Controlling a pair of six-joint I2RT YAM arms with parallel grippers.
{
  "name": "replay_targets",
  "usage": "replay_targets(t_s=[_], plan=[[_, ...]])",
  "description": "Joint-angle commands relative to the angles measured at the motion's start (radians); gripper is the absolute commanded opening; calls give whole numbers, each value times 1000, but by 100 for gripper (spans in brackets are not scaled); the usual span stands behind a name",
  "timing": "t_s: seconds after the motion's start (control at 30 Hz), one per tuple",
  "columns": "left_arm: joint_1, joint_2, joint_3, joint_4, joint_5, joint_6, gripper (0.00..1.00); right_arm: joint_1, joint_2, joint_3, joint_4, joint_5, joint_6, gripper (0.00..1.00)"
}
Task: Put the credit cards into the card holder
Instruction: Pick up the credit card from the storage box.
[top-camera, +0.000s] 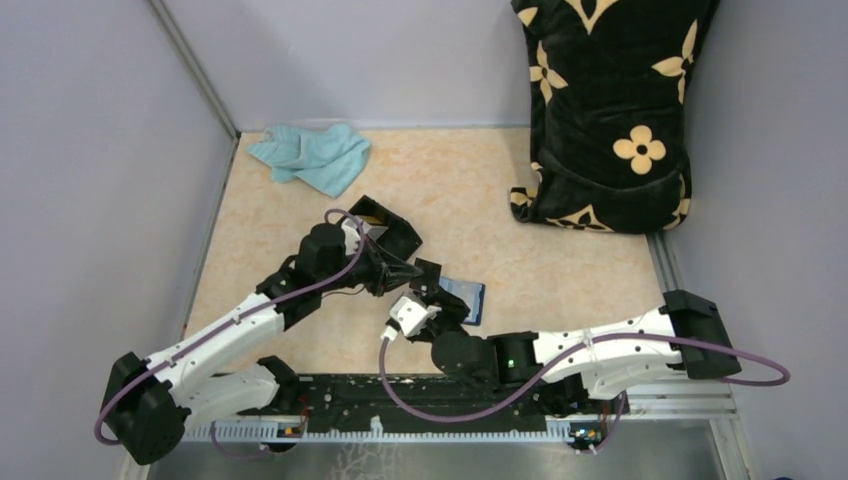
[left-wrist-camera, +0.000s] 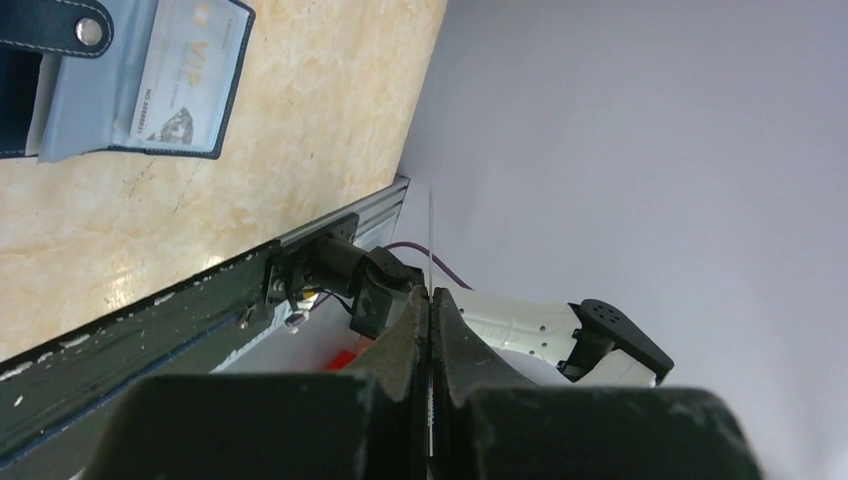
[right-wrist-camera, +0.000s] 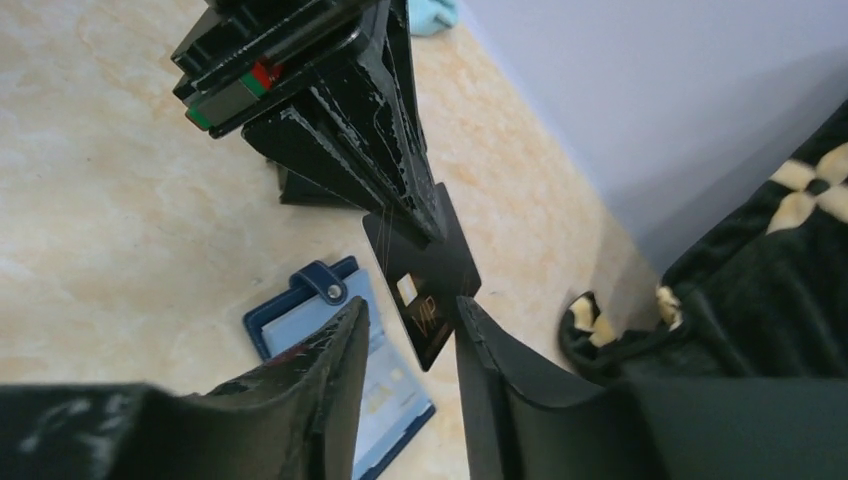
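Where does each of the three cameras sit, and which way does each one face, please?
Top: fixed above and behind the arms, looking down on the table; both arms show, bases nearest.
Left wrist: on the left gripper, facing along its shut fingers, which pinch a card edge-on; the right arm shows beyond.
Right wrist: on the right gripper, facing past its open fingers at that card.
Shared: all three show the blue wallet.

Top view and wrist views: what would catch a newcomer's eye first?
In the middle, the left claw pinches a black card in the air, near the open blue wallet. The right claw stands open just short of the card. A black flowered bag fills the far right corner.
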Motion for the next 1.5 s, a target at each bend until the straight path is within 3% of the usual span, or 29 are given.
replay_targets(t_s=[0.0, 0.07, 0.2, 0.33, 0.43, 0.57, 0.8, 0.9, 1.0, 1.2, 1.47], plan=[[-5, -28, -20, 133, -53, 50, 0, 10, -10, 79, -218, 73, 297, 43], [-5, -24, 0, 131, -93, 124, 0, 11, -33, 86, -320, 72, 473, 50], [-7, -23, -3, 177, -150, 244, 0, 10, -120, 71, -433, 47, 743, 54], [-8, -33, -76, 287, -191, 350, 0, 0, -237, 40, -416, 40, 892, 55], [-8, -19, -125, 404, -219, 424, 0, -78, -326, 31, -411, -24, 982, 54], [-7, 96, -114, 515, -203, 515, 0, -315, -387, 33, -371, -271, 1013, 51], [-5, 235, -71, 612, -187, 607, 0, -789, -344, 79, -323, -774, 1065, 51], [-2, 243, -110, 706, -168, 599, 0, -997, -317, 1, -192, -1110, 1153, 51], [8, 264, -123, 773, -115, 596, 0, -1133, -300, -112, 35, -1346, 1256, 51], [47, 355, -147, 951, 24, 519, 0, -1177, -265, -254, 312, -1526, 1359, 52], [80, 458, -170, 1138, 126, 408, 0, -1177, -241, -322, 378, -1552, 1375, 51]])
